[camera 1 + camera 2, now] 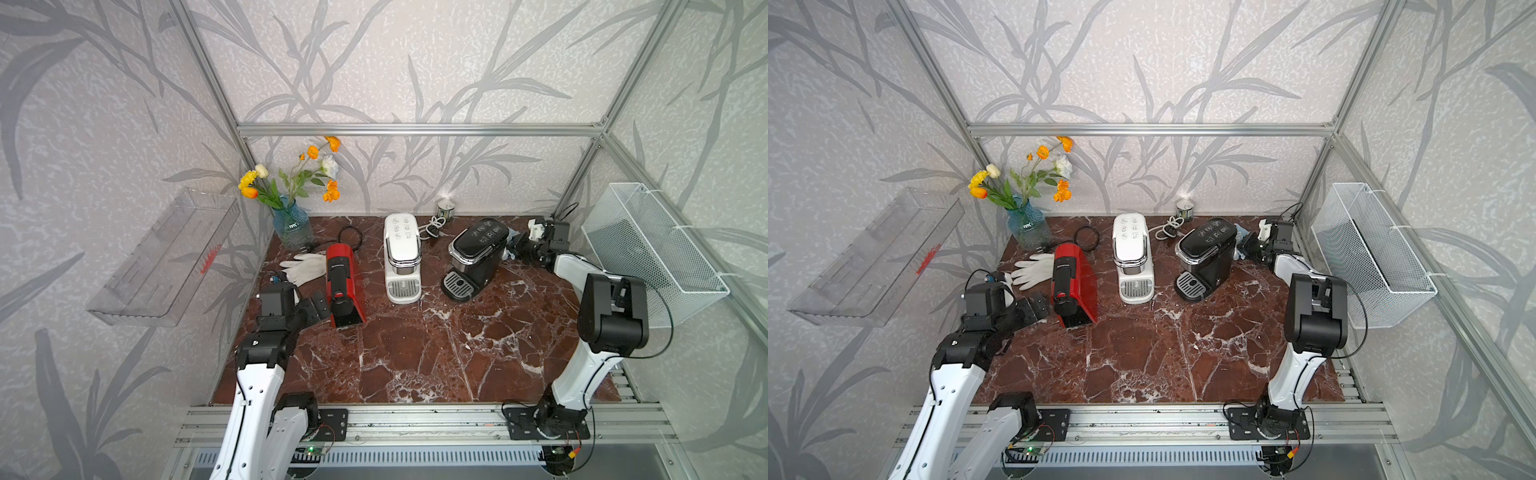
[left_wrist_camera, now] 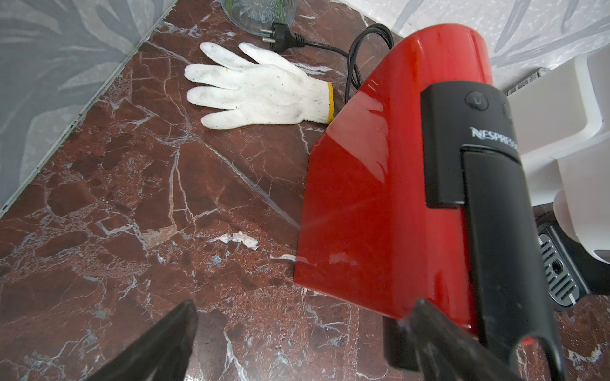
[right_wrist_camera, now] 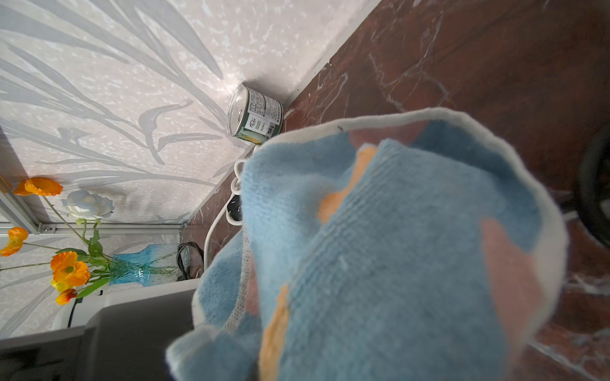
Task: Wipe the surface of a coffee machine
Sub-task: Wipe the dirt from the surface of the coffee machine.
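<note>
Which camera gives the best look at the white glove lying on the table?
The left wrist view: the white glove lies flat, whole and close, fingers and yellow cuff edge clear. In both top views the white glove is small, beside the red coffee machine. The right wrist view misses it.

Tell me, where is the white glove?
In both top views the white glove lies flat on the left side of the marble tabletop, in front of the blue glass vase and beside the red Nespresso machine.
</note>
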